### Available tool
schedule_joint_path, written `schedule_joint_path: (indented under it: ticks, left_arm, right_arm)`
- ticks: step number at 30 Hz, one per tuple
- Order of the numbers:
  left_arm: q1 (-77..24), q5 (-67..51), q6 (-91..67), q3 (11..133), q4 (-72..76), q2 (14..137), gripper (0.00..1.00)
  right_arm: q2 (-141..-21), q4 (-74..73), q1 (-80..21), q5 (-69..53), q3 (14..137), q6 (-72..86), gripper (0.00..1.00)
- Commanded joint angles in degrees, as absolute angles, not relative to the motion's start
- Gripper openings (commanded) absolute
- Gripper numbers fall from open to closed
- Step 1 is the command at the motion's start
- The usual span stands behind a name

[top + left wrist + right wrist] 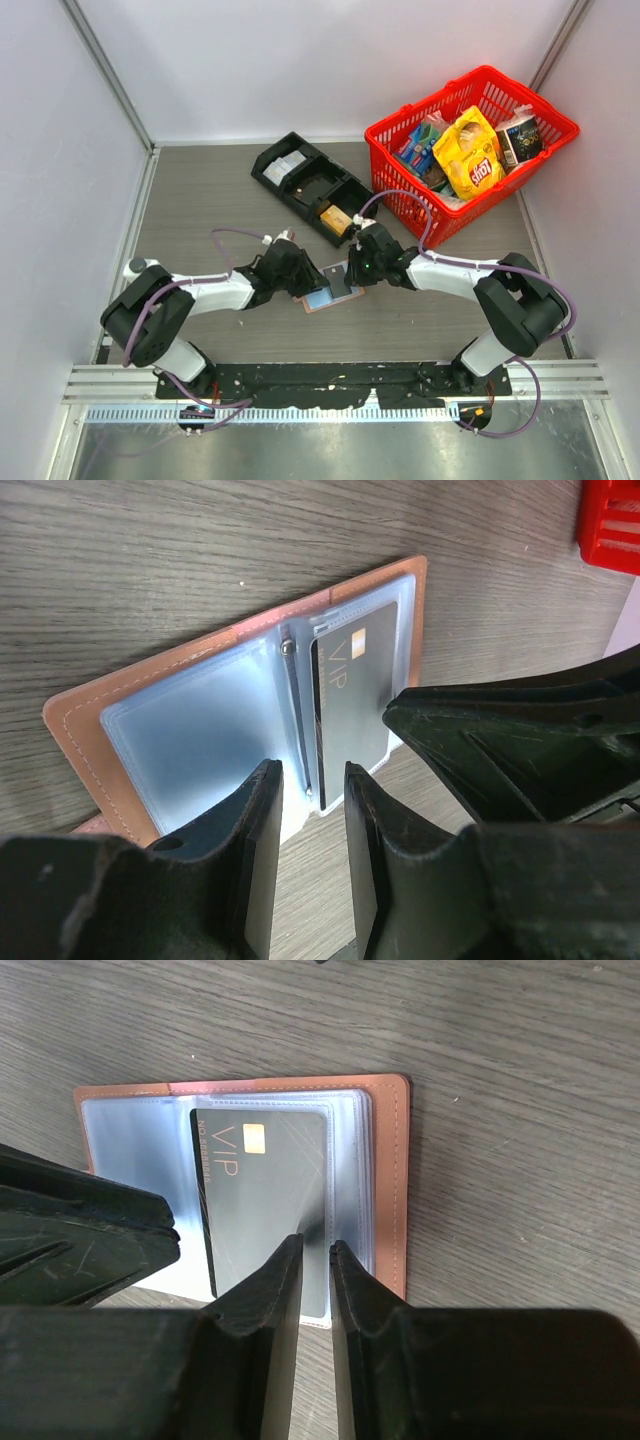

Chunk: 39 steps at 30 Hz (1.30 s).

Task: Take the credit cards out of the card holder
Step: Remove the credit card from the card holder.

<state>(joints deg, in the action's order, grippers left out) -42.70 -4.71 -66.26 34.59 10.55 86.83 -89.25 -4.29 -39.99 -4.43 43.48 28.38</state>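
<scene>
Nearest the arm bases, the two hands meet over the middle of the desk [200, 200] from opposite sides. The left hand [310, 772] points down at the card holder [330, 293]. Its fingers [255, 850] stand a little spread, and the near edge of the pale blue inner panel shows in the gap between them. They sit close on either side of the holder's central fold. The right hand [315, 1245] comes in from the other side. Its fingers [275, 1300] are almost pressed together with only a thin slit between them, and their tips are at the near edge of a dark card [265, 1200]. I cannot tell whether they actually pinch the card or its sleeve.

The card holder lies open and flat on the desk between the two hands, its salmon-pink cover down and its clear sleeves up. The dark card sits in the top sleeve on one half, marked "VIP" with a small gold chip.

Further back, a black compartment tray [310, 185] lies at an angle on the desk. To its right, a red basket [475, 205] holds snack packs, among them a yellow bag [470, 155].
</scene>
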Motion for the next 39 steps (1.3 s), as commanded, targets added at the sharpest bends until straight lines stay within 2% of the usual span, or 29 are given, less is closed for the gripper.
schedule_joint_path:
  ticks: [1, 12, 17, 25, 34, 39]
  left_arm:
    - [-42.8, -5.8, -67.3, 36.3, 14.4, 88.3, 0.34]
    - [-42.8, -8.8, -71.5, 34.1, 23.4, 93.0, 0.33]
    - [-42.8, -10.2, -73.4, 33.2, 27.9, 92.6, 0.26]
    - [-42.8, -8.0, -74.7, 31.7, 27.9, 87.5, 0.22]
    - [-42.8, -8.1, -78.0, 30.3, 31.1, 88.3, 0.20]
    - [-42.8, -5.7, -78.7, 30.1, 26.0, 86.8, 0.20]
  right_arm:
    - [-88.4, -1.9, -39.6, -5.6, 43.0, 28.5, 0.22]
    - [-89.3, -1.4, -39.5, -6.9, 41.8, 28.9, 0.21]
    - [-89.6, -1.0, -39.5, -6.9, 41.2, 29.1, 0.20]
    - [-88.9, -1.1, -39.4, -6.5, 41.1, 29.1, 0.20]
    - [-89.0, -1.0, -39.3, -6.5, 40.7, 29.2, 0.20]
    - [-89.2, -0.9, -39.4, -6.4, 40.6, 29.2, 0.20]
